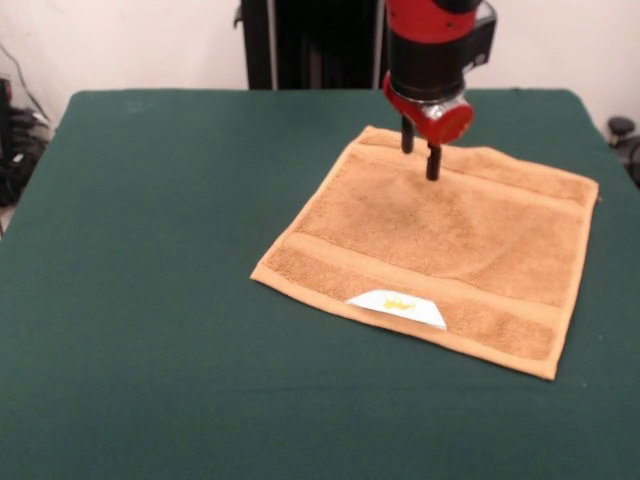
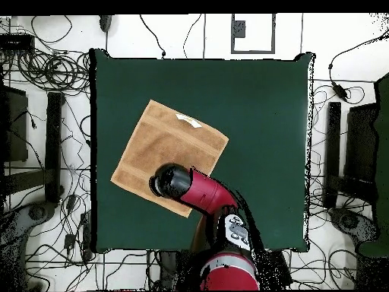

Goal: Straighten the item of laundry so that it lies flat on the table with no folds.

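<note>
The tan-orange towel (image 1: 430, 245) lies spread out as a near-square on the dark green table (image 1: 150, 250), right of centre, turned at an angle. Its white label with a yellow mark (image 1: 397, 307) sits at the near edge. A faint crease runs across its middle. My gripper (image 1: 420, 163) hangs over the towel's far part, its two black fingers apart with nothing between them. I cannot tell whether the tips touch the cloth. In the overhead view the towel (image 2: 163, 156) lies left of centre on the table (image 2: 258, 137), with the label (image 2: 188, 119) at its top edge. The arm's head (image 2: 169, 181) covers the gripper and the towel's lower part.
Black stands (image 2: 53, 144) and tangled cables (image 2: 45, 68) surround the table on the floor. The robot's pedestal (image 1: 310, 40) stands behind the far edge. The towel's right corner (image 1: 597, 185) lies close to the table's right edge.
</note>
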`<action>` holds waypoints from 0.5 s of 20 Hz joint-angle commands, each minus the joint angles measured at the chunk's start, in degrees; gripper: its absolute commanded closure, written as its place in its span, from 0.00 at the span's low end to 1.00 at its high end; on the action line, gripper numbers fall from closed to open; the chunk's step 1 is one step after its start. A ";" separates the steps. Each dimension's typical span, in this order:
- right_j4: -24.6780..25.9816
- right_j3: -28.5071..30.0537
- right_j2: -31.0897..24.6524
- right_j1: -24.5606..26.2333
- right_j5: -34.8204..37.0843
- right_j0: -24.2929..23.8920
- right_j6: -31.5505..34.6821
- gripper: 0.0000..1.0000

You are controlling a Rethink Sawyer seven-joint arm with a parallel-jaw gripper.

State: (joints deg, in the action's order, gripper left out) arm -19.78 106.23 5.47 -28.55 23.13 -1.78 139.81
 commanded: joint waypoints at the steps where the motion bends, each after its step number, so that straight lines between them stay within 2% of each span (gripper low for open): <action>1: 1.40 7.13 -6.44 1.18 4.76 0.29 3.36 0.00; 10: 1.39 8.56 -9.06 3.40 -2.03 -1.37 3.22 0.00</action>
State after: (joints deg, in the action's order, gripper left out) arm -19.38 109.60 4.56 -28.43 23.75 -2.99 139.81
